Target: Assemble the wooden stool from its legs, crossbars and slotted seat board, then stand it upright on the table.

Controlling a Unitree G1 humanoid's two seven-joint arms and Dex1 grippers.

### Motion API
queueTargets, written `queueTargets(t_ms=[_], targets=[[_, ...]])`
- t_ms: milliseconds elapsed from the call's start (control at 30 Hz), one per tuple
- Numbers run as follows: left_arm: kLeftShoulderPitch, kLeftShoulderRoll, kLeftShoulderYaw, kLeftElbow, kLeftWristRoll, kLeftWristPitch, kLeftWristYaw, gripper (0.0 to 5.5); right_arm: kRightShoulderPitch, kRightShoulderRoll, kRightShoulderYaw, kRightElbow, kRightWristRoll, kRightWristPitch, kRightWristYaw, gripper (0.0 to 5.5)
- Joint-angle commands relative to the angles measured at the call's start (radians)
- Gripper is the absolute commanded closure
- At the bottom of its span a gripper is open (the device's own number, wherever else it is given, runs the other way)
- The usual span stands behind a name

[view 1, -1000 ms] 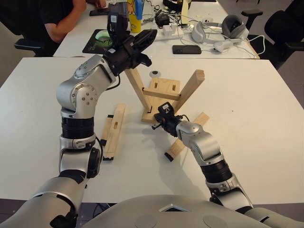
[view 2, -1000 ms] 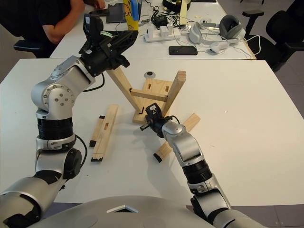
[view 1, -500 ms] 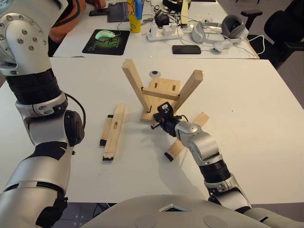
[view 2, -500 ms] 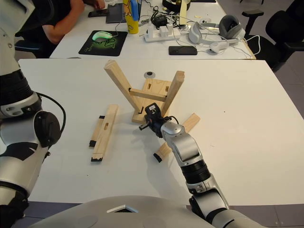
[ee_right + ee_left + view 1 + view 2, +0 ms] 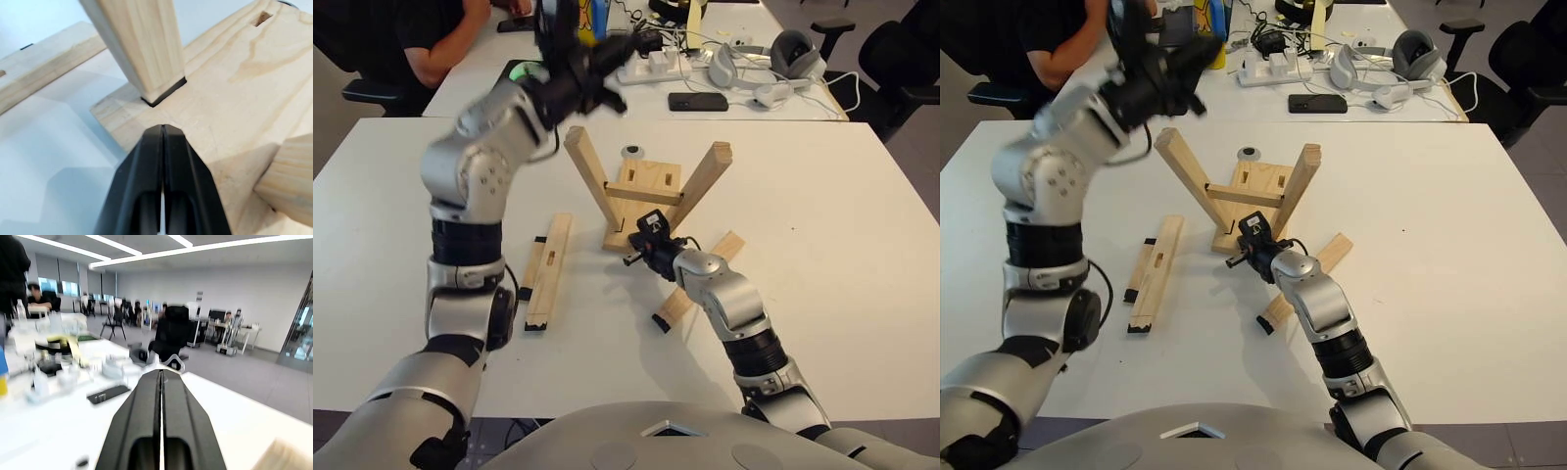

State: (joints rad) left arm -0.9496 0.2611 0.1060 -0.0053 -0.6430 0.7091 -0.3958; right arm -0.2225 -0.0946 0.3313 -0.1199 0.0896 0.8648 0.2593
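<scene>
where closed right jaws point, the seat board (image 5: 244, 88) lies just beside.

A black phone (image 5: 698, 101) lies near grey headphones (image 5: 795, 51).

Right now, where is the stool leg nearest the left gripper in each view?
Left eye: leg, centre, rising from the seat board.
Right eye: same leg, left of centre.
Right wrist: its foot in the slot, beyond the right gripper.
Left wrist: blurred wood beside the left gripper, perhaps its tip; cannot tell.
Landmark: the seat board.
</scene>
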Motion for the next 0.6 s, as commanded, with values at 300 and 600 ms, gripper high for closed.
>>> queueTargets(t_ms=[300, 600], targets=[[-0.001, 0.123, -0.022, 0.08, 0.051, 0.025, -0.08, 5.48, 0.114, -0.014, 0.039, 0.187, -0.012, 0.11, -0.002, 5.5], [0.161, 0.03, -0.166, -0.026, 0.069, 0.056, -0.091, 5.48, 0.105, -0.023, 0.048, 0.191, -0.015, 0.112, 0.01, 5.5]])
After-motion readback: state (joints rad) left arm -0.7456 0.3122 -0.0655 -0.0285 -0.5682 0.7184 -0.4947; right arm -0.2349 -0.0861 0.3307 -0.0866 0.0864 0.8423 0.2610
